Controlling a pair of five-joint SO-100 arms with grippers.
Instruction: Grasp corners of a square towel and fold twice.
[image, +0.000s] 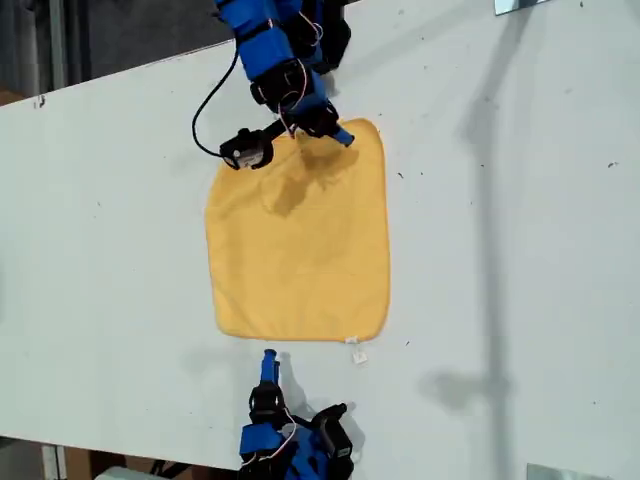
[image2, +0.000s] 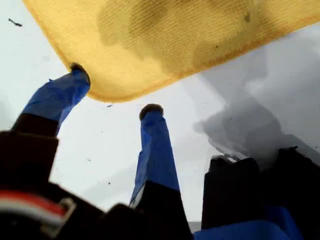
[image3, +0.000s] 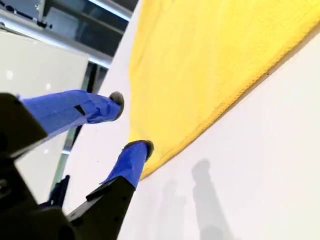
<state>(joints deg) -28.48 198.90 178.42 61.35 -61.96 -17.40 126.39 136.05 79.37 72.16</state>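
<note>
Both grippers stand apart-jawed: my first gripper (image2: 112, 92) leans low at a rounded corner (image2: 117, 90) of the towel (image: 298, 235); my second gripper (image3: 131, 122) likewise tilts at another corner (image3: 145, 162), towel flat on the surface (image: 520, 250).

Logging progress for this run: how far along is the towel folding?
Done: nothing is folded yet; the towel lies flat on the table. In hand: my first claw is open at one rounded corner, and my second claw is open at the towel's edge near another. Neither has pinched cloth. Left: both grasps and both folds.
</note>
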